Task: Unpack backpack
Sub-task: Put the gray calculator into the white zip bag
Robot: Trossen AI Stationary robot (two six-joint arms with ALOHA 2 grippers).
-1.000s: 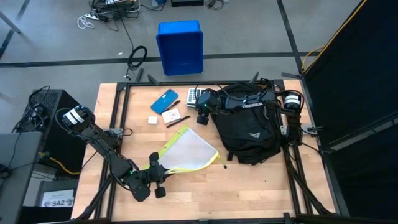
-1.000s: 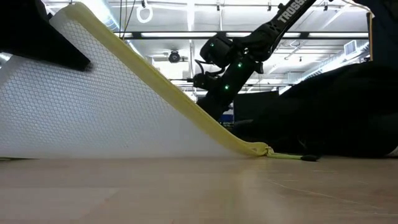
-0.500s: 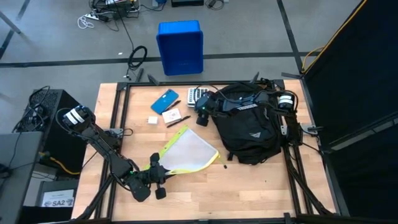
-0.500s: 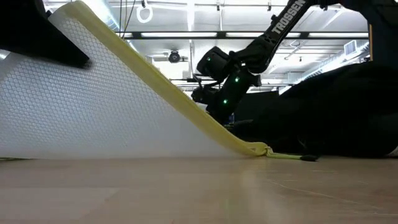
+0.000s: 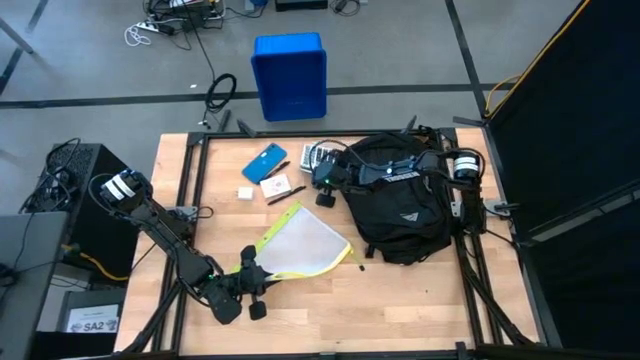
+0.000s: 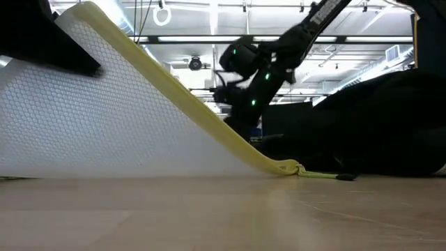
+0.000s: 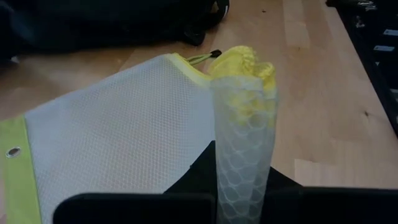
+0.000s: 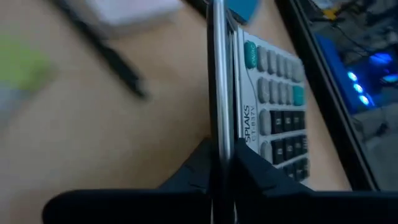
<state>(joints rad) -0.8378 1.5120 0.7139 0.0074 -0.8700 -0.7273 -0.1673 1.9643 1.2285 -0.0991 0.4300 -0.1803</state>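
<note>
Reaching across the backpack (image 5: 400, 210), right tool (image 5: 322, 180) clamps a thin silver object (image 8: 219, 93); left tool (image 5: 250, 275) clamps mesh pouch (image 5: 300, 243).

One camera is hanging overhead, looking straight down on the whole wooden table (image 5: 400, 290), both arms and a strip of floor beyond the far edge. A second is sitting at table-top height, facing level across the boards into the room; the mesh pouch (image 6: 104, 118) is so close that it is filling the picture's left half. The overhead view is sharing that pouch (image 5: 300, 245) and the backpack (image 5: 405, 215), which is bulking dark at the low view's right (image 6: 383, 132). The left wrist camera is peering past its fingers, right up against the same pouch (image 7: 118, 137). The right wrist camera is hovering close above a calculator (image 8: 273, 106), also visible from overhead (image 5: 315, 153).
</note>
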